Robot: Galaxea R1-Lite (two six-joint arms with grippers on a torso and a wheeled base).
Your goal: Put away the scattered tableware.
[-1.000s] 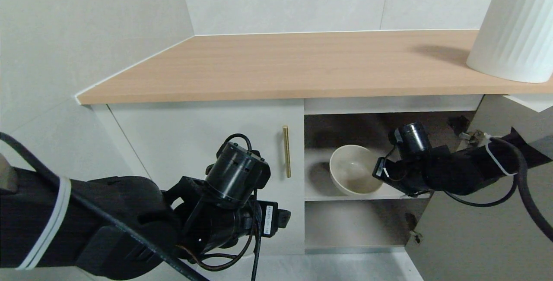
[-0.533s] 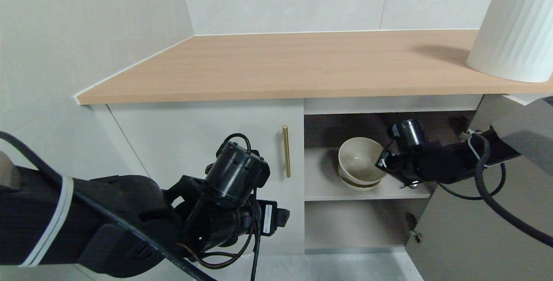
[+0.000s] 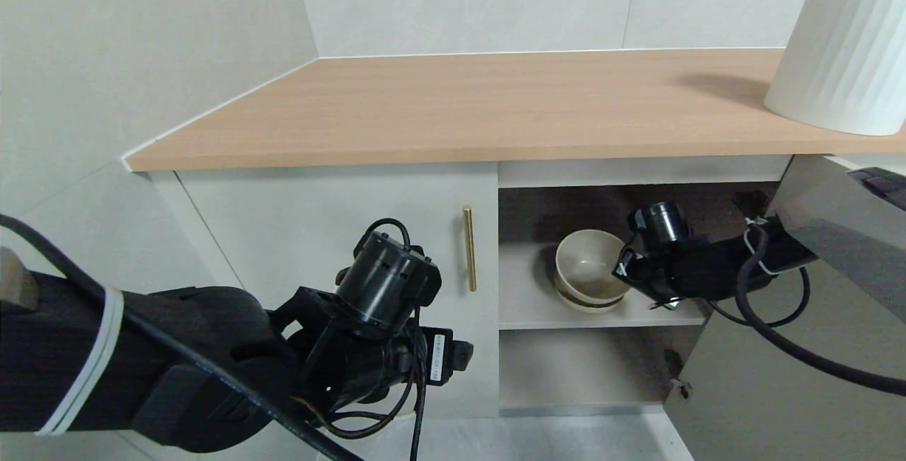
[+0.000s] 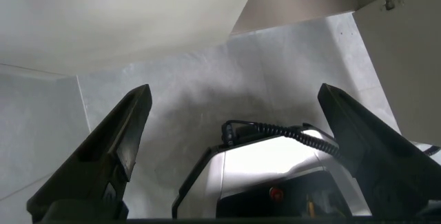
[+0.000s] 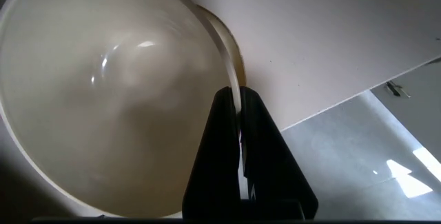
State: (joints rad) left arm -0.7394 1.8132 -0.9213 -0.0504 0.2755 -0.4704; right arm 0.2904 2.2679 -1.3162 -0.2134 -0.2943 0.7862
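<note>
A beige bowl sits on the upper shelf of the open cabinet, nested in a second bowl whose darker rim shows beneath it. My right gripper reaches into the cabinet from the right and is shut on the beige bowl's rim; in the right wrist view the bowl is pinched at its edge by the right gripper. My left gripper hangs low in front of the closed left door, open, nothing between its fingers, pointing at the floor.
The closed left door carries a brass handle. The right door stands swung open beside my right arm. A tall white ribbed vessel stands on the wooden countertop. The lower shelf is bare.
My right gripper carried the tilted bowl from the shelf's front edge deeper into the cabinet and lowered it, still tilted, into the other bowl. The left arm has stayed still.
</note>
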